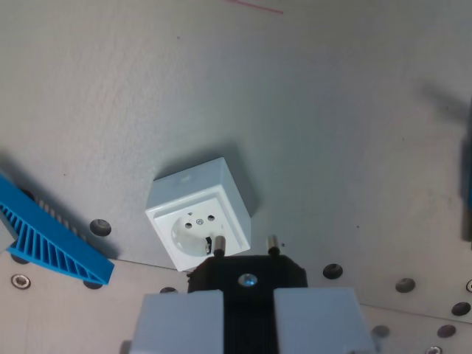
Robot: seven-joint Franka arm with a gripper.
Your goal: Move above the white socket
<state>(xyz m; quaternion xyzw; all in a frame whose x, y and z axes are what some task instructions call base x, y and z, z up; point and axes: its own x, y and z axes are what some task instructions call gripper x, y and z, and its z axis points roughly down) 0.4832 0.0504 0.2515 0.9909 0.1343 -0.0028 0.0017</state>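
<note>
From the wrist view I judged the move nearly done. My gripper [248, 310] was clamped on a black plug [247, 274], its jaws closed against the plug's sides, with the two metal pins [272, 243] pointing forward. The white socket [200, 214] sat on the grey table [317, 118] just ahead of the jaws and a little toward the wrist view's left; one pin overlapped its face, the other hung beside it. A small shift left remained. A blue ribbed part [51, 240] lay well off to the left, clear of the path; nothing stood between plug and socket.
</note>
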